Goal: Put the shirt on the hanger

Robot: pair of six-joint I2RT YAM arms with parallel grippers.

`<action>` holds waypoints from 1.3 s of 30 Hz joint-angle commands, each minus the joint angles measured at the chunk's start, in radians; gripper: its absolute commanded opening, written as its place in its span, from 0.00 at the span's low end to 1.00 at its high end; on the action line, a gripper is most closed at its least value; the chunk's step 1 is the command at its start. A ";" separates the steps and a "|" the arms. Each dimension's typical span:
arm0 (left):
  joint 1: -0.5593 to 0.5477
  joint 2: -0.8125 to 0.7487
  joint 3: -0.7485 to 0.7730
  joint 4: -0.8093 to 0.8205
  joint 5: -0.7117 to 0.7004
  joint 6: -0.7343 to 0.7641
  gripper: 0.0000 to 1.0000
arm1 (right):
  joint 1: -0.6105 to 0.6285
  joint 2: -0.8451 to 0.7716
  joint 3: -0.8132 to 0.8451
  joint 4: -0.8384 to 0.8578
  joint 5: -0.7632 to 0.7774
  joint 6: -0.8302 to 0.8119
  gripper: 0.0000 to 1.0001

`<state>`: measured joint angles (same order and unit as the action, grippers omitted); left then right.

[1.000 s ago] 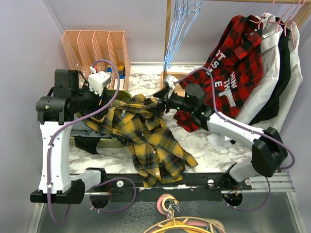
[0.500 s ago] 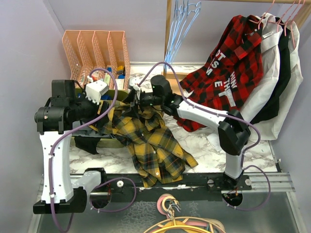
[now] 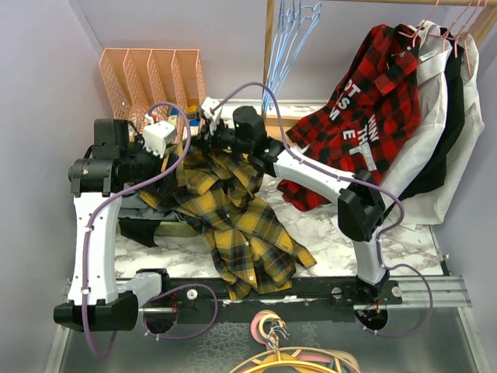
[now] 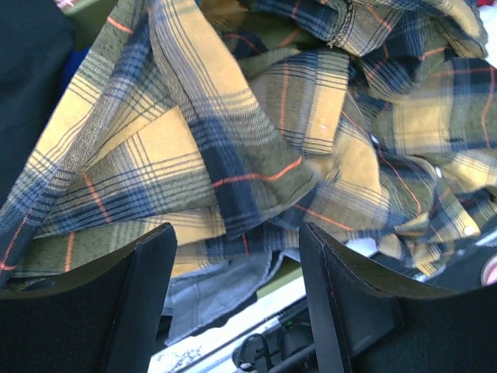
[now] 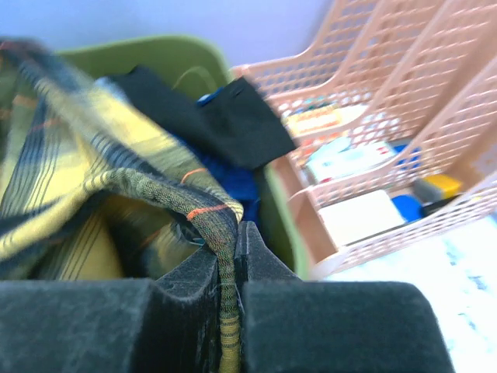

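The mustard-yellow and dark plaid shirt point(image 3: 237, 214) lies crumpled from the left back of the table down to the near edge. My right gripper point(image 3: 205, 129) reaches far left and is shut on a folded edge of the shirt point(image 5: 116, 175). In the right wrist view the cloth runs pinched between the fingers point(image 5: 186, 311) of that gripper point(image 5: 235, 233). My left gripper point(image 4: 237, 295) is open with nothing between its fingers, above and beside bunched plaid of the shirt point(image 4: 256, 132). In the top view the left gripper point(image 3: 172, 163) sits at the shirt's left side. Several light-blue hangers point(image 3: 286, 47) hang on the rail at the back.
A pink mesh organiser point(image 3: 151, 78) stands at the back left, beside a green bin point(image 5: 194, 54) holding dark clothes. A red plaid shirt point(image 3: 365, 109) and white and black garments point(image 3: 443, 116) hang at the right. A grey cloth point(image 4: 217, 284) lies under the shirt.
The right arm has swung left across the shirt and its jaws have shut on a fold near the organiser. The left gripper has opened a little and lowered slightly.
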<state>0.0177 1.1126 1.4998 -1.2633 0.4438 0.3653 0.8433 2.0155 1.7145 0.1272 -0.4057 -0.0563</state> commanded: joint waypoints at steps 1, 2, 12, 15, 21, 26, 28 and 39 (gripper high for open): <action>-0.018 0.020 0.024 0.153 -0.093 -0.074 0.68 | -0.004 0.087 0.174 -0.053 0.233 0.020 0.01; -0.024 0.029 0.025 0.167 -0.083 -0.082 0.69 | -0.004 0.096 0.189 -0.063 0.238 0.016 0.01; -0.081 0.052 0.040 0.316 -0.095 -0.242 0.99 | -0.012 0.108 0.178 -0.064 0.243 0.036 0.01; -0.088 0.049 0.040 0.378 -0.139 -0.311 0.99 | -0.012 0.107 0.175 -0.069 0.240 0.036 0.01; -0.153 0.129 0.055 0.430 -0.280 -0.342 0.96 | -0.012 0.099 0.160 -0.073 0.205 0.062 0.01; -0.206 0.159 0.023 0.456 -0.380 -0.342 0.94 | -0.013 0.088 0.133 -0.064 0.214 0.078 0.01; -0.225 0.153 -0.012 0.474 -0.402 -0.336 0.92 | -0.016 0.086 0.130 -0.064 0.212 0.086 0.01; -0.255 0.113 -0.099 0.465 -0.357 -0.309 0.60 | -0.024 0.101 0.132 -0.061 0.202 0.117 0.02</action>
<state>-0.2314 1.2778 1.3998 -0.8032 0.0841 0.0437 0.8291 2.1075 1.8427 0.0601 -0.1967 0.0410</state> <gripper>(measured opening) 0.611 0.030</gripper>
